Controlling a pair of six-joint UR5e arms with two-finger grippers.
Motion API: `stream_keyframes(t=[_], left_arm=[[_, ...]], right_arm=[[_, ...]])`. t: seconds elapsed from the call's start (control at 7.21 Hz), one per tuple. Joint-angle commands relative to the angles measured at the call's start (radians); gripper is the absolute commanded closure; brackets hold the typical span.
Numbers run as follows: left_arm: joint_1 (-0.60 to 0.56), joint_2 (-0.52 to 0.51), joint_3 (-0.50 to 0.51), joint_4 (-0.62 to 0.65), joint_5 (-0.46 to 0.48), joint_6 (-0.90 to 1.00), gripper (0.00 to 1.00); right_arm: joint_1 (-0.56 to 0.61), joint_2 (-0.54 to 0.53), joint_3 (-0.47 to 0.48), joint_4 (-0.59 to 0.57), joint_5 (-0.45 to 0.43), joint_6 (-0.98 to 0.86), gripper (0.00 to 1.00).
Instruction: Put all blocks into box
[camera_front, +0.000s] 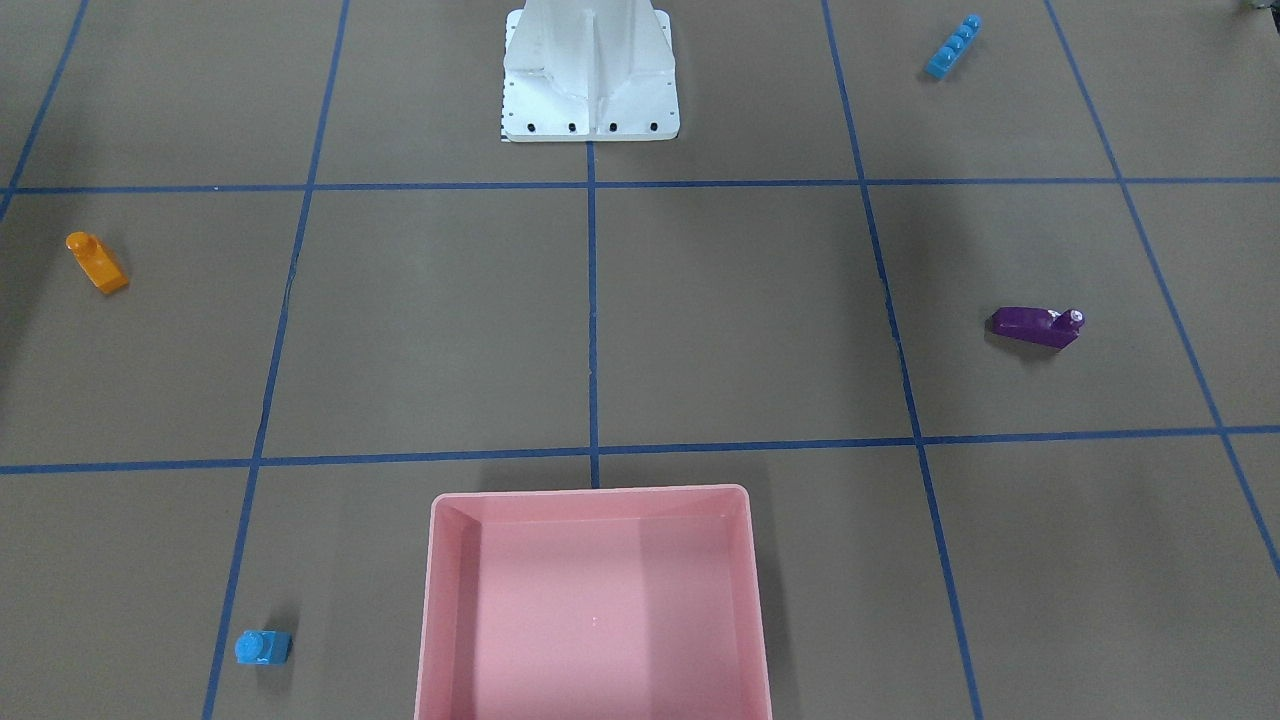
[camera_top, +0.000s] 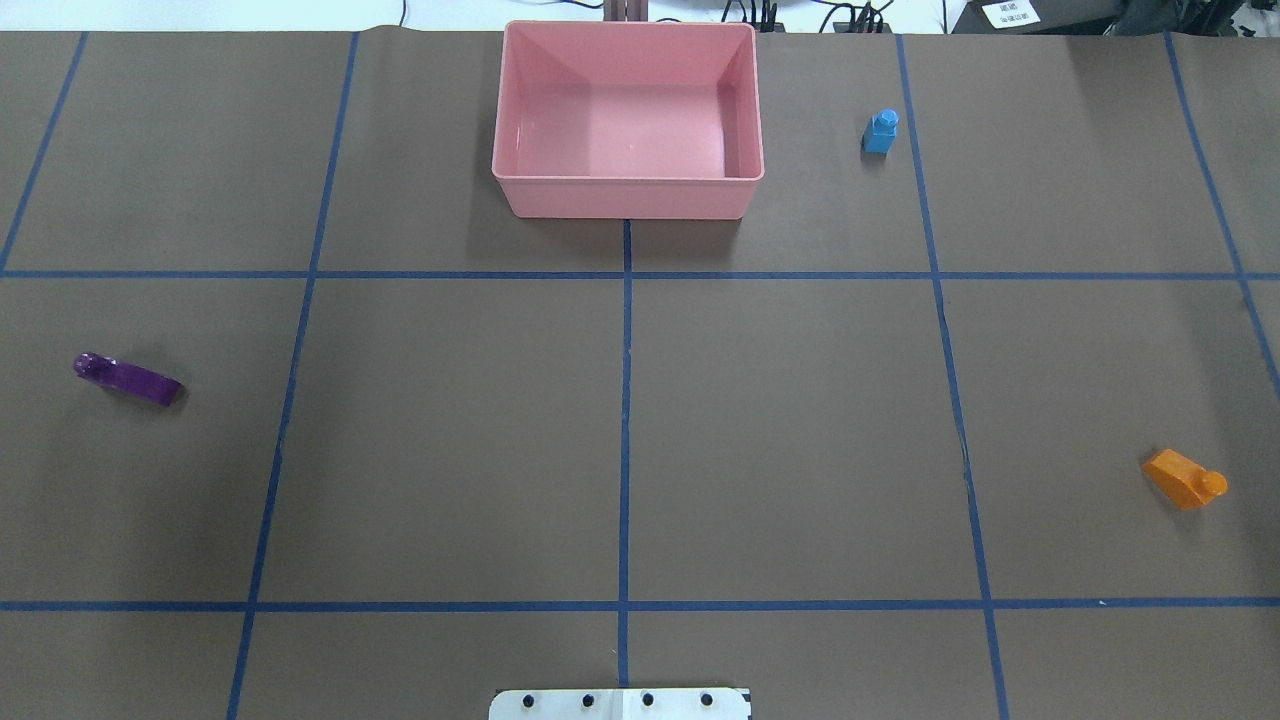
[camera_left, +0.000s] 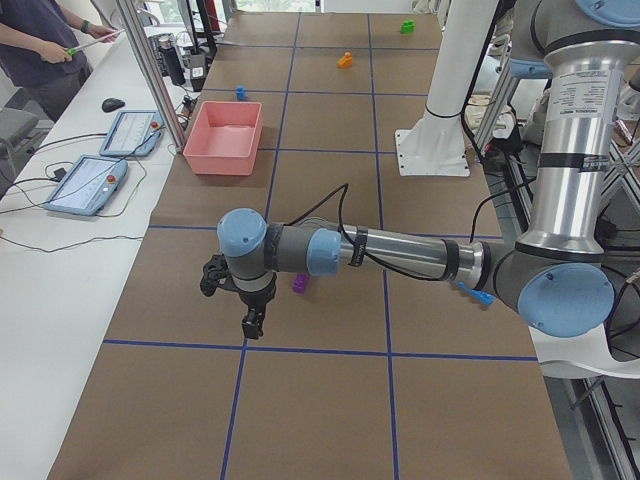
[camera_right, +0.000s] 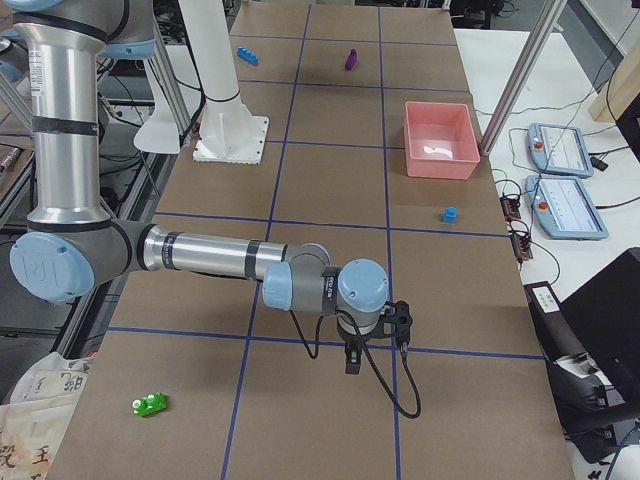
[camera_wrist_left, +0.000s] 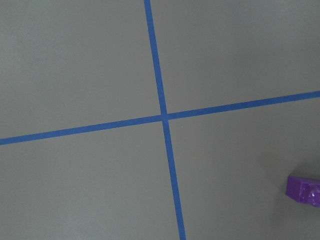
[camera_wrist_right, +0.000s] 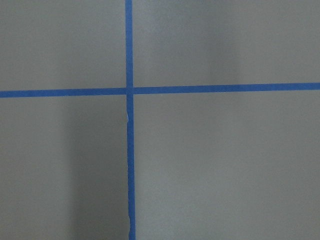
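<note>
The pink box (camera_top: 625, 196) stands empty at the far middle of the table. An orange sloped block (camera_top: 1185, 479) lies at the right, a purple sloped block (camera_top: 128, 377) at the left, and a small blue cube (camera_top: 880, 131) right of the box. A long blue block (camera_front: 953, 46) lies near the robot base. The green block (camera_right: 149, 404) rests at the table's right end. My left gripper (camera_left: 252, 322) hangs high above the table, off to one side of the purple block (camera_left: 299, 284). My right gripper (camera_right: 352, 360) hovers over bare table. Whether either is open or shut I cannot tell.
The white robot base (camera_front: 590, 80) stands at the table's near middle edge. Blue tape lines (camera_top: 625, 420) divide the brown surface into squares. Two tablets (camera_left: 85, 185) lie on a side bench, where a person (camera_left: 40, 45) stands.
</note>
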Motion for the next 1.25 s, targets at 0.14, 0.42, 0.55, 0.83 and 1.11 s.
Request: stream_keyframes(t=[0.14,0.42,0.55,0.83,1.11], left_arm=[[-0.021,-0.004,0.0,0.002,0.0,-0.003,0.0],[-0.026,-0.006,-0.003,-0.001,0.0,-0.002,0.0],[-0.025,-0.012,-0.04,-0.009,-0.009,-0.008,0.0],[-0.018,-0.015,-0.074,-0.038,-0.005,-0.012,0.0],[-0.002,-0.035,-0.078,-0.04,-0.012,-0.018,0.0]], right_arm=[[0.0,0.017,0.012,0.002,0.003,0.0,0.0],[-0.003,0.018,0.084,0.003,0.002,0.001,0.0],[-0.021,0.064,0.124,-0.004,0.003,-0.001,0.0],[-0.095,0.078,0.143,0.002,0.008,0.02,0.0],[-0.309,0.095,0.167,0.223,0.025,0.185,0.01]])
